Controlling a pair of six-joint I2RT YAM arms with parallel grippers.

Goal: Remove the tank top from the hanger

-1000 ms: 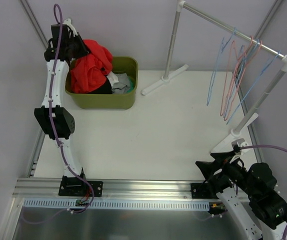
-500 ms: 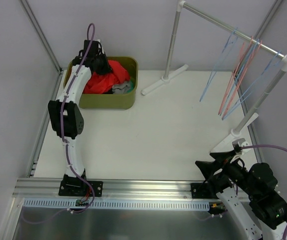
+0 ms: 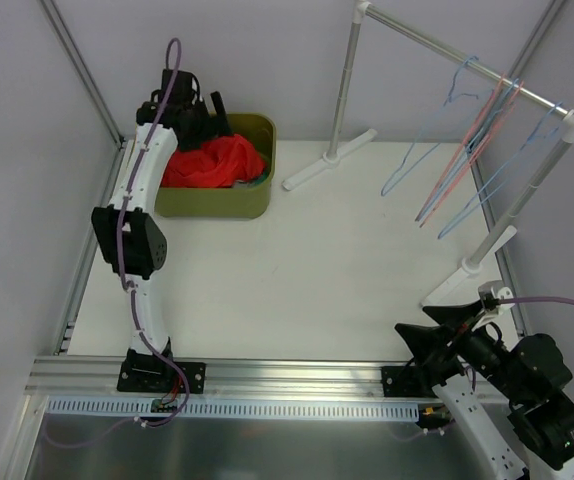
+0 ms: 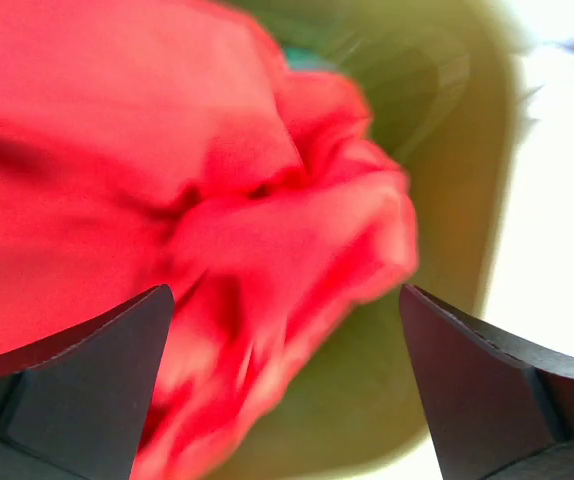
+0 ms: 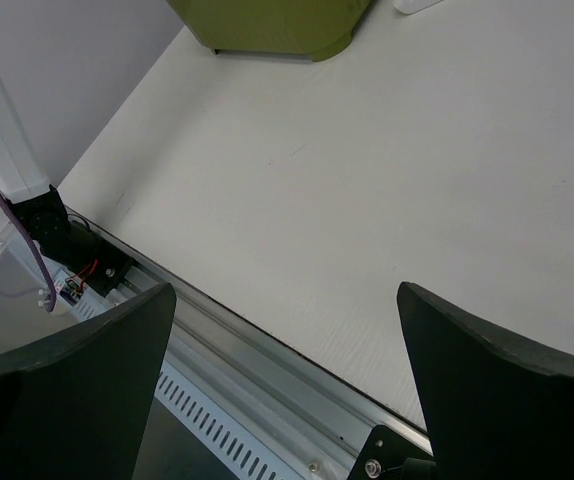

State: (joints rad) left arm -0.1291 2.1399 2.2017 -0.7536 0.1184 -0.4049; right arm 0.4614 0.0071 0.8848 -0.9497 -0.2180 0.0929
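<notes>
The red tank top (image 3: 214,160) lies bunched in the olive-green bin (image 3: 217,204) at the back left, off any hanger. In the left wrist view the tank top (image 4: 167,200) is a blurred red heap inside the bin (image 4: 447,210). My left gripper (image 3: 210,112) hovers over the bin's back rim, open, and its jaws (image 4: 282,400) hold nothing. Several bare blue and pink hangers (image 3: 467,140) hang on the rail at the back right. My right gripper (image 3: 432,325) rests open near its base with nothing between its fingers (image 5: 282,400).
The clothes rack (image 3: 437,50) stands on two white feet along the back and right side. Other cloth lies in the bin under the red top. The right wrist view shows the white tabletop (image 5: 387,180), the metal front rail (image 5: 267,350) and the bin's corner (image 5: 267,25).
My left gripper has opened and let go of the red tank top, which dropped from above the bin down into it. The bare hangers have swung leftward on the rail.
</notes>
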